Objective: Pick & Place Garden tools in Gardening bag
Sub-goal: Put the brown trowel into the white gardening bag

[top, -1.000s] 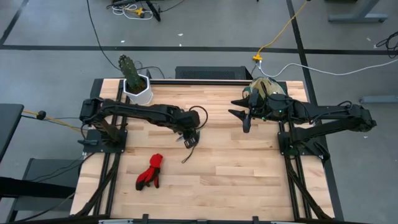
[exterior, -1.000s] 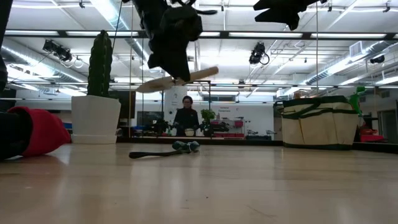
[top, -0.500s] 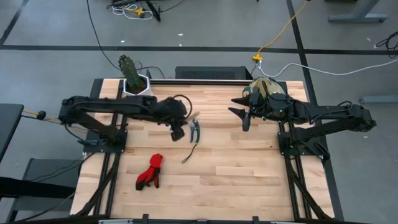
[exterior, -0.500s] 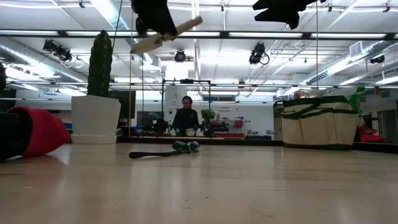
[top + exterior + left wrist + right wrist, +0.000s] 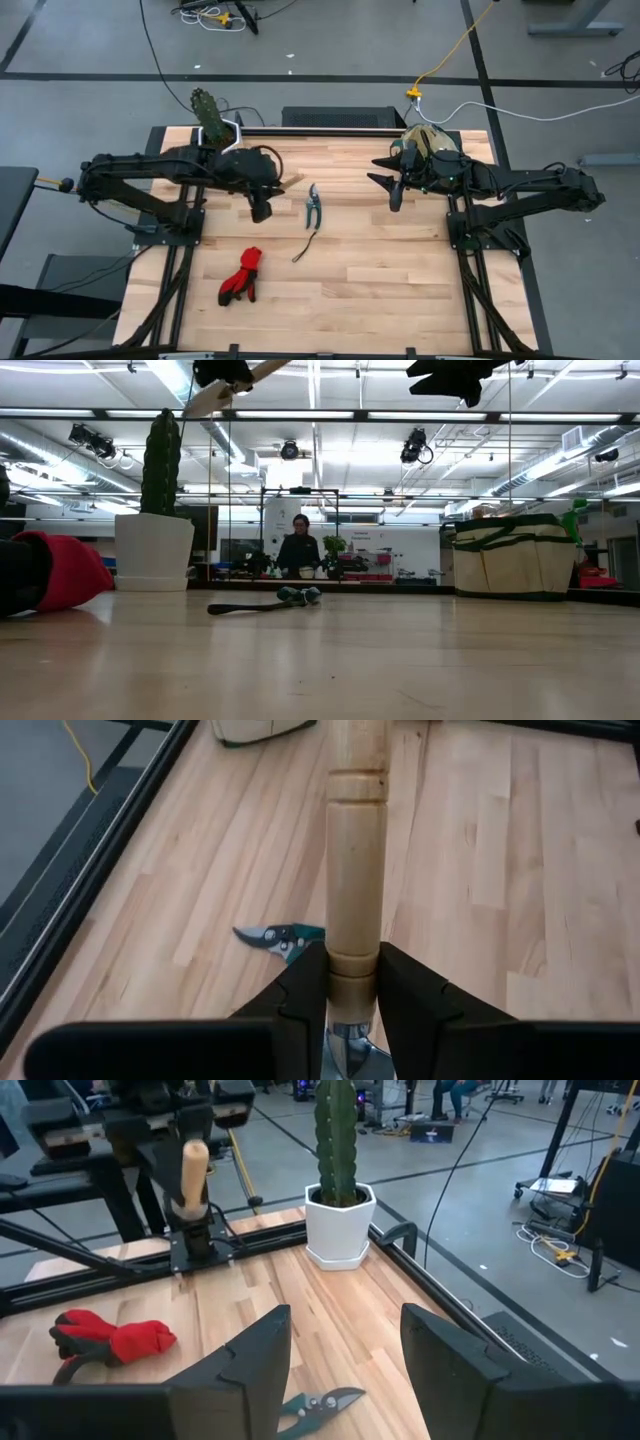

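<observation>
The left gripper [image 5: 352,1010], fingers clamped on the trowel [image 5: 355,850], should carry it right, high over the pruning shears [image 5: 313,207], to the gardening bag [image 5: 428,140]. The right gripper [image 5: 345,1350], fingers spread and empty, hovers beside the bag; avoid it.

2 dark, nearly black arms of jointed tubular links stand on black frame bases bolted at the table's sides. The left gripper [image 5: 352,992] has 2 flat, angular matte-black fingers [image 5: 303,995]. The right gripper [image 5: 345,1355] shows 2 broad, blocky black fingers [image 5: 252,1355].

Likely a robotics lab: ceiling ducts [image 5: 560,465], strip lights, floor cables [image 5: 470,95], distant workbenches.
</observation>
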`<state>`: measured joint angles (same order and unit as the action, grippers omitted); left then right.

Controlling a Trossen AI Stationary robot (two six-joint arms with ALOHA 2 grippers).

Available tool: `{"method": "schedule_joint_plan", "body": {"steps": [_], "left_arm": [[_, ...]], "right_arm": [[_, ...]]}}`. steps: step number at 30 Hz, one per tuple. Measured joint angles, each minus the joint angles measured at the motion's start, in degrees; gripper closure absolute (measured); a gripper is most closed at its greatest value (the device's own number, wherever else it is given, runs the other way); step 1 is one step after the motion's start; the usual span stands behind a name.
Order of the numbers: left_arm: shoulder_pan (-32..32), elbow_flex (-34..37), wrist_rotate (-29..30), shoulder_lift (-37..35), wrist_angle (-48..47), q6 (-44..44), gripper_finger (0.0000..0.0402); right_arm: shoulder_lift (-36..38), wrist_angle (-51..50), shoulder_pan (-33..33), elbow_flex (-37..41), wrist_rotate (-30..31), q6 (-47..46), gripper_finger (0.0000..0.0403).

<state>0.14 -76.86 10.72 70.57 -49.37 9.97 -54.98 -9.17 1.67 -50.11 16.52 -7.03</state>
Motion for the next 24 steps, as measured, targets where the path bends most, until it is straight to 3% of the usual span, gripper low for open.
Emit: {"method": "schedule_joint_plan", "body": {"steps": [14,24], "left_arm": [[-0.39,0.79,-0.02,-8.66,-6.29,1.40,0.0325],[-0.39,10.99,-1.97,-16.84,-0.10,4.85,0.0326]], "right_arm": [[0.00,0.58,0.00,0.00,0.10,0.00,0.0211],[0.00,1.03,0.00,0.00,0.60,-0.17,0.0211]]}}
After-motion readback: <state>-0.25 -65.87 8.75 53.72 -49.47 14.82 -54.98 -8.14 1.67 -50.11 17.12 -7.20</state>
